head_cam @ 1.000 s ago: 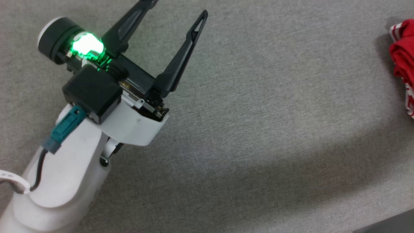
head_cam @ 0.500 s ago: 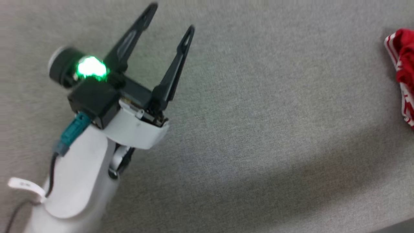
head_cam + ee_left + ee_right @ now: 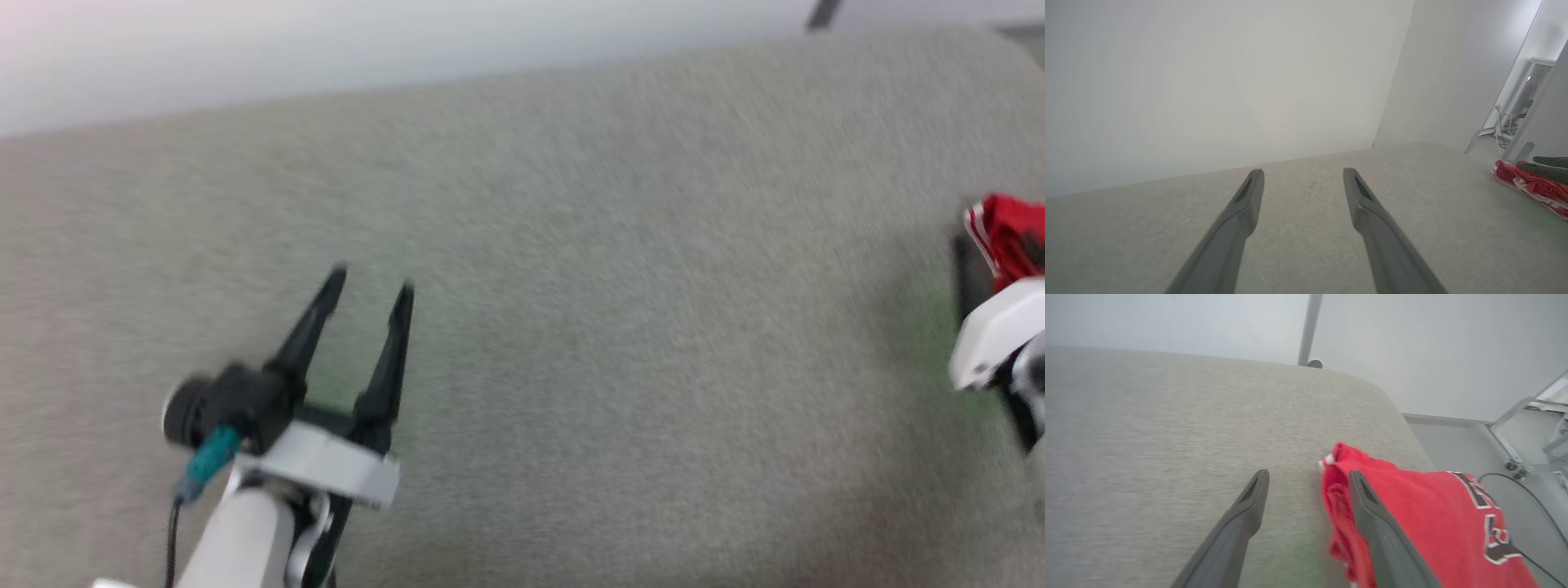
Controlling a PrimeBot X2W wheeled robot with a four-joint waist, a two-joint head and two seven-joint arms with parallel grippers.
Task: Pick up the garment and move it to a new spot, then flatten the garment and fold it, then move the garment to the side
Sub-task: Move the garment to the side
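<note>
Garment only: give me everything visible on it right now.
The garment is soft red fabric, bunched and creased rather than flat. Black numerals outlined in white show on it in the right wrist view, only partly readable; red-white striped trim shows in the left wrist view. It lies at the right end of the grey upholstered surface, near its rounded corner. The right gripper is open beside it; one finger overlaps it in view, but contact cannot be told.

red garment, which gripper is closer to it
Right. The right gripper hangs open at the edge of the garment, partly over the red cloth. The left gripper is open, far off across the grey surface.
</note>
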